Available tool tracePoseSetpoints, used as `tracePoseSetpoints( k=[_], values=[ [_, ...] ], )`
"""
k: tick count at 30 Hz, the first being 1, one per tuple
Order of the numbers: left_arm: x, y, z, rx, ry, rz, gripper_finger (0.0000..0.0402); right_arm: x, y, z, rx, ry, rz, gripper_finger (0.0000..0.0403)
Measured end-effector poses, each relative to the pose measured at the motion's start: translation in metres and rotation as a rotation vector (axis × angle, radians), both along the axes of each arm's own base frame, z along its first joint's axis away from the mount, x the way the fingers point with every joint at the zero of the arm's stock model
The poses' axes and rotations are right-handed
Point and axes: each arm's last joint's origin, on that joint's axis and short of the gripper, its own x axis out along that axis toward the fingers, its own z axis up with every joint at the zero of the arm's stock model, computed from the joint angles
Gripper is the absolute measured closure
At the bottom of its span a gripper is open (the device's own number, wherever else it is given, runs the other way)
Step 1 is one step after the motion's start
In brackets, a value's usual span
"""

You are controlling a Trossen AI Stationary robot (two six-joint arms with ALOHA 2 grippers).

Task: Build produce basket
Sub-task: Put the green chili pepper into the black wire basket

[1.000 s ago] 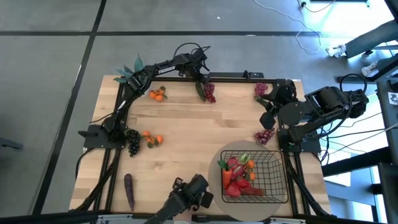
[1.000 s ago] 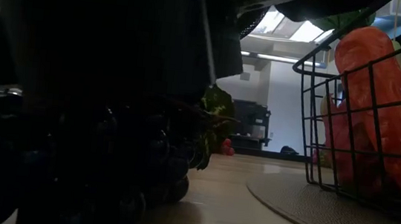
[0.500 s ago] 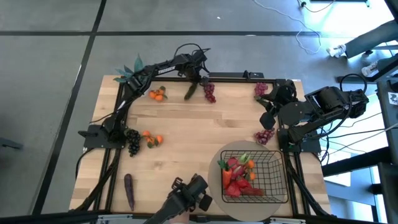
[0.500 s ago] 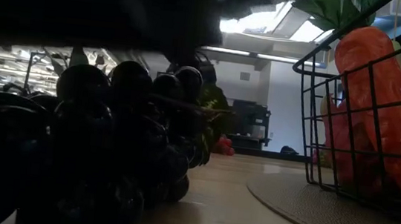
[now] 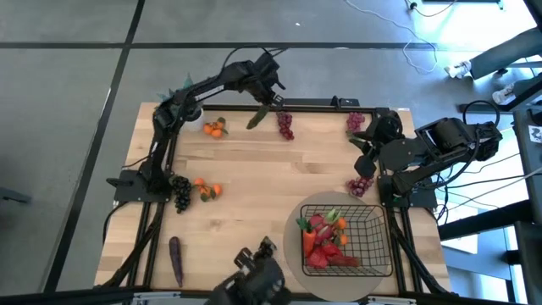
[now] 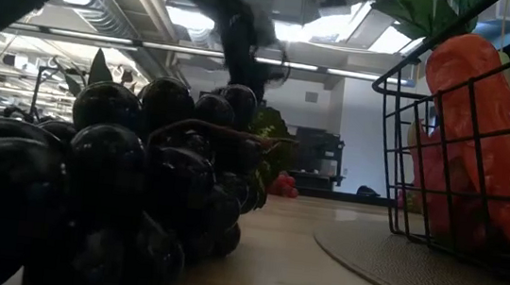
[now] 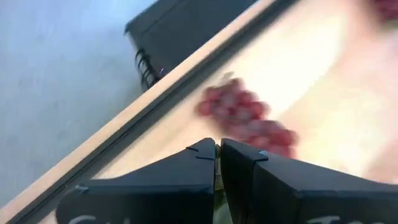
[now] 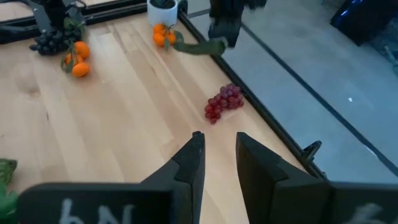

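Black wire forms the basket (image 5: 369, 246), which stands on a round mat (image 5: 298, 264) and already holds a carrot (image 5: 339, 224) and red produce (image 5: 320, 251). Far from the basket, at the opposite table edge, the left gripper (image 5: 264, 95) is closed on a long green vegetable (image 5: 257, 117), perhaps a pepper, lifted beside red grapes (image 5: 285, 124). The right gripper (image 5: 366, 151), close above the basket's corner, has its fingers apart and empty.

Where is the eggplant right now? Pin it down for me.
In the high view the eggplant lies on the table's near-left corner, by the left frame rail, below the dark grapes and well left of the basket.
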Motion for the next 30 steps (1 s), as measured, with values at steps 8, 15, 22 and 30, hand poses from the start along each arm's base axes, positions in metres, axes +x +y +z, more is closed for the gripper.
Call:
tracePoseSetpoints(
  k=[8,15,22,30],
  values=[
    [0.002,-0.075,0.076,0.153,-0.126,-0.183,0.0401,-0.001,0.000,-0.002,0.007,0.042,0.038,0.0324],
    [0.022,-0.160,0.107,0.201,-0.261,-0.423,0.0401,-0.003,0.000,-0.002,-0.027,0.095,0.098,0.0325],
    [0.044,-0.232,0.119,0.202,-0.425,-0.638,0.0401,-0.016,-0.003,-0.004,-0.013,0.170,0.155,0.0325],
    [0.055,-0.292,0.134,0.217,-0.635,-0.782,0.0401,-0.039,-0.004,-0.002,0.190,0.218,0.307,0.0325]
  ],
)
